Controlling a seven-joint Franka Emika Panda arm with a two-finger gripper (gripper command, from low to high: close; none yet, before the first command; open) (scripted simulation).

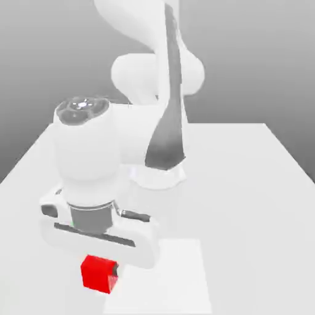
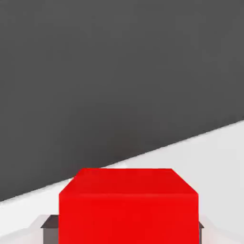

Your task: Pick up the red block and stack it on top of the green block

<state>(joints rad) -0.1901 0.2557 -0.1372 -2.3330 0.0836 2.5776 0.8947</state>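
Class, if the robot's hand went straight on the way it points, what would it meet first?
Likely the plain white tabletop, with the smooth red cube in the hand touching down first; how far below is unclear.

Red block point(image 1: 98, 274): small plain cube, bright red, smooth faces. Exterior view: lower left of frame, slightly tilted, directly under the white hand. Held in the claw point(image 2: 128, 231), pads against two opposite sides. Hand view: top face and one side showing.
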